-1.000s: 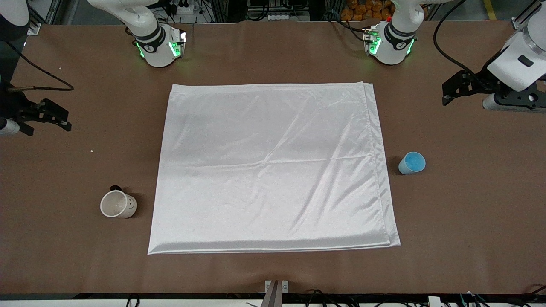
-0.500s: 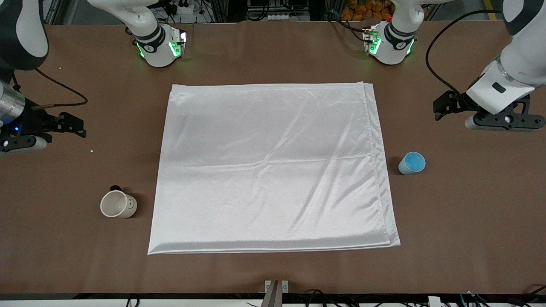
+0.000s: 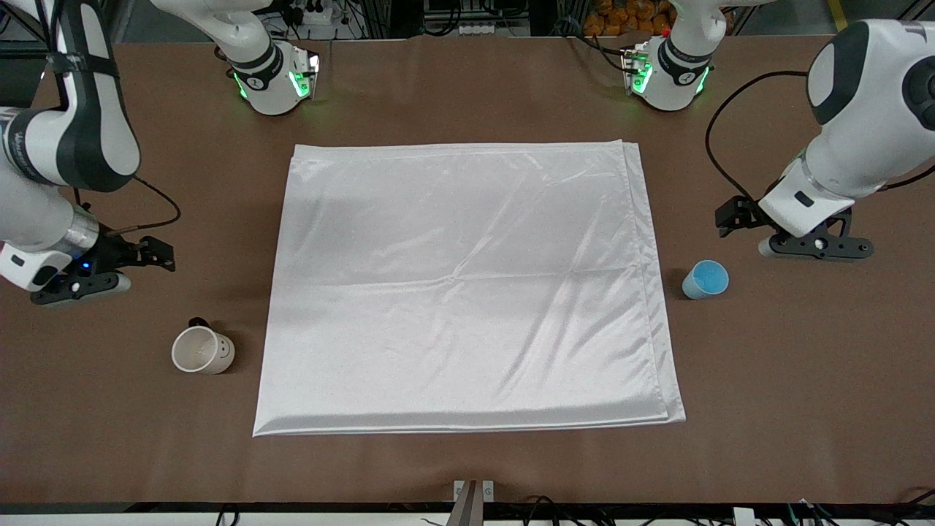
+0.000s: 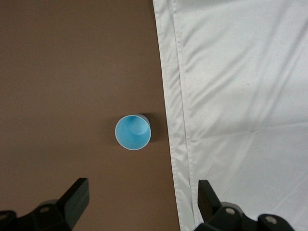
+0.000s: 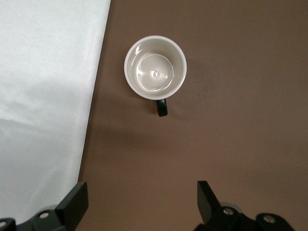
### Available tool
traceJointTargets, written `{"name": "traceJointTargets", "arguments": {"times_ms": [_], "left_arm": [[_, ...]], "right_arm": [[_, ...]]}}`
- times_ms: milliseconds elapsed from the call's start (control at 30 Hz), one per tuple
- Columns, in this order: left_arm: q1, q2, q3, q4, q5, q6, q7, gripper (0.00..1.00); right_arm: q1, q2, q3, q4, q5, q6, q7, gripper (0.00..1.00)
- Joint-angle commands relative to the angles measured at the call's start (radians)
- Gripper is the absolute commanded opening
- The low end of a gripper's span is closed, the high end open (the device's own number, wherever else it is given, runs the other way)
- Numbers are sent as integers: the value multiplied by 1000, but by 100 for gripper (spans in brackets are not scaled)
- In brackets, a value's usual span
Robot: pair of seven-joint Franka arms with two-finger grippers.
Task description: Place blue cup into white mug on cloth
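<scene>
Meanwhile, the blue cup (image 3: 705,279) and white mug (image 3: 202,350) are seen upright on the bench (image 3: 803,380) at either end of the cloth (image 3: 467,292); the left claw (image 3: 733,218) and right claw (image 3: 150,252) are held apart above them, empty.

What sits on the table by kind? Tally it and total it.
Blue cup: 1
White mug: 1
Cloth: 1
Total: 3
</scene>
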Motion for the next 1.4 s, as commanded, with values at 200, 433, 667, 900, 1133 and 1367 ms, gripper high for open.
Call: {"name": "traceJointTargets", "arguments": {"times_ms": [200, 433, 667, 900, 1133, 1367], "left_arm": [[42, 89, -11, -125, 23, 219, 2, 100], [50, 134, -11, -191, 23, 342, 2, 100], [50, 201, -10, -231, 23, 438, 2, 100], [51, 260, -8, -234, 25, 507, 2, 100], [50, 301, -5, -239, 25, 540, 2, 100], [69, 329, -5, -242, 28, 550, 3, 100]], "right_arm": [[-15, 147, 8, -2, 121, 173, -123, 100], [-8, 217, 10, 16, 121, 236, -125, 100], [-15, 274, 10, 56, 121, 246, -134, 100], [-10, 317, 11, 62, 121, 288, -149, 97], [-11, 352, 11, 64, 121, 338, -174, 88], [-10, 366, 11, 82, 121, 342, -175, 61]]}}
